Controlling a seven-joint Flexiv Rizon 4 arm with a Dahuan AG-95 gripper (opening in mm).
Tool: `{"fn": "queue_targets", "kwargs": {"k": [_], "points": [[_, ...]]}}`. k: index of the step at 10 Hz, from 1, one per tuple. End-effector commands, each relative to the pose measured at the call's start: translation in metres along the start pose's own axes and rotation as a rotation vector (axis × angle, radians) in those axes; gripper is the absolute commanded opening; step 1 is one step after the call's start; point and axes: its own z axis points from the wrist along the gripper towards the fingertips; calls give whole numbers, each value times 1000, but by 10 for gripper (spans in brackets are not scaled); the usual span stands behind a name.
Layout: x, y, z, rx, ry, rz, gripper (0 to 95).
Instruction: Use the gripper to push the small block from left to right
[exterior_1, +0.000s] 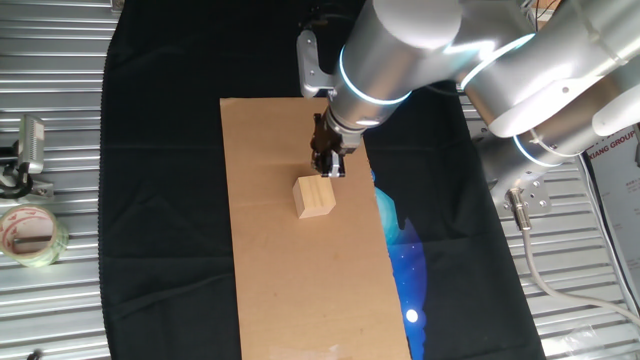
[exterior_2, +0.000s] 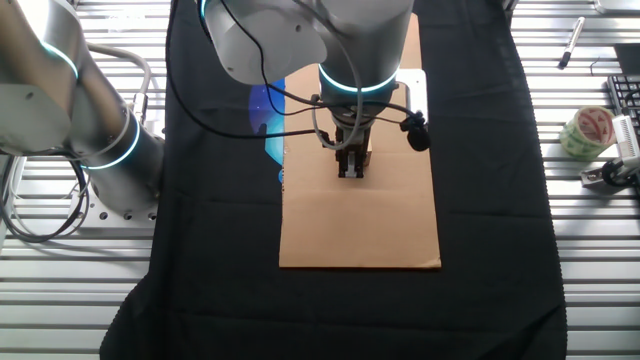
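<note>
Gripper (exterior_1: 329, 166) low over the cardboard (exterior_1: 290, 290), tip touching or just beside the block (exterior_1: 314, 196). Fingers look pressed together, nothing between them. Block sits mid-sheet; in the other fixed view the gripper (exterior_2: 351, 172) hides it. Push seemingly at its start; most travel left.

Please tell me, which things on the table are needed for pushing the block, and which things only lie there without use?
For the job:
- gripper, close beside the block
- small block
- cardboard sheet, on which the block rests

Only lying there:
- tape roll
- black cloth under the cardboard
- pen
</note>
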Motion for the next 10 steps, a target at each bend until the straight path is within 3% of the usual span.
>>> {"fn": "queue_targets", "kwargs": {"k": [1,10], "points": [[0,-1,0,6,-3,-1,0],[1,2,4,12,-12,10,0]]}}
